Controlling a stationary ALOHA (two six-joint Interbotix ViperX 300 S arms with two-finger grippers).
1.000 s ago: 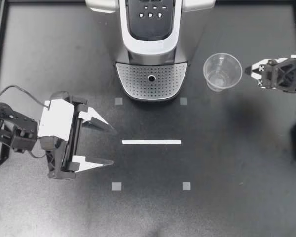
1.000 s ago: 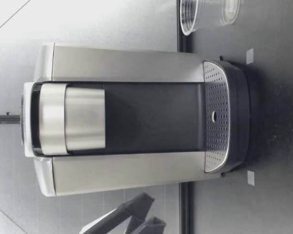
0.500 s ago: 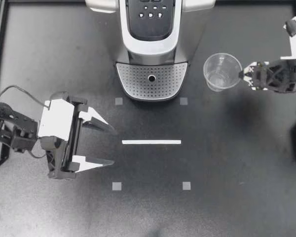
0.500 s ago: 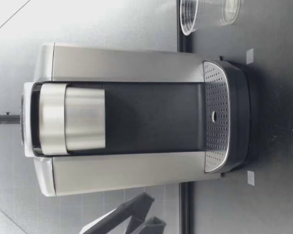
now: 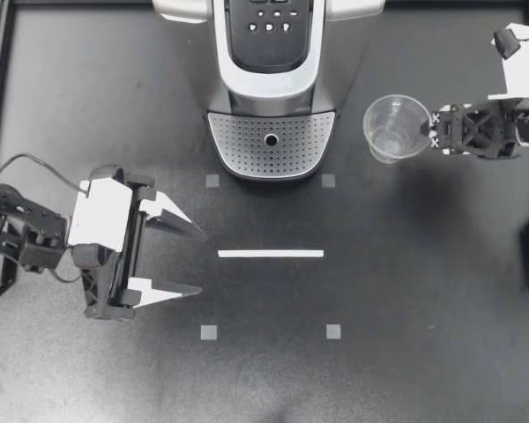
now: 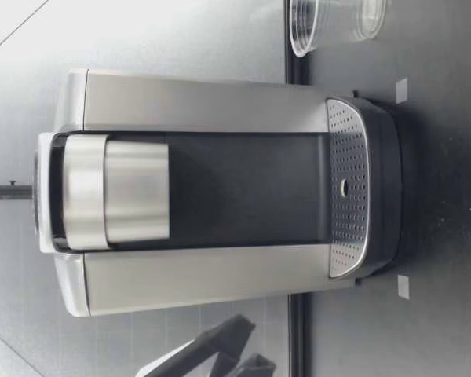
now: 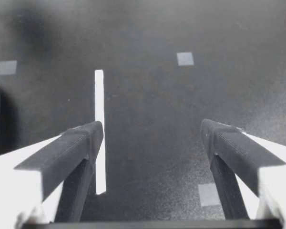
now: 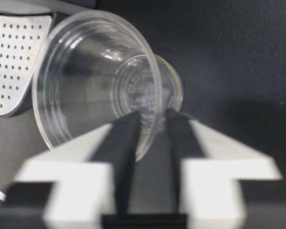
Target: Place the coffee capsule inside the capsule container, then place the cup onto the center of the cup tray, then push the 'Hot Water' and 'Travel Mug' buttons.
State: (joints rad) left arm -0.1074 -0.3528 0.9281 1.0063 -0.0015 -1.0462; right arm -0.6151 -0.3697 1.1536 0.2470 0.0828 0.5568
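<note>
Since the earlier frame, my right gripper (image 5: 430, 134) has come down and slightly closer to the one clear plastic cup (image 5: 397, 128). Its two fingers (image 8: 119, 157) stand slightly apart and straddle the cup's wall, one inside the rim and one outside, with a gap visible beside the wall. The cup stands upright on the bench (image 5: 423, 352), just beside the one coffee machine (image 5: 269, 53) and off its perforated cup tray (image 5: 247, 141). My left gripper (image 5: 198, 260) holds nothing, fingers wide apart, in front of the machine on the side away from the cup. Four grey square markers (image 5: 212, 181) and one white strip (image 5: 271, 254) lie in front of the machine.
</note>
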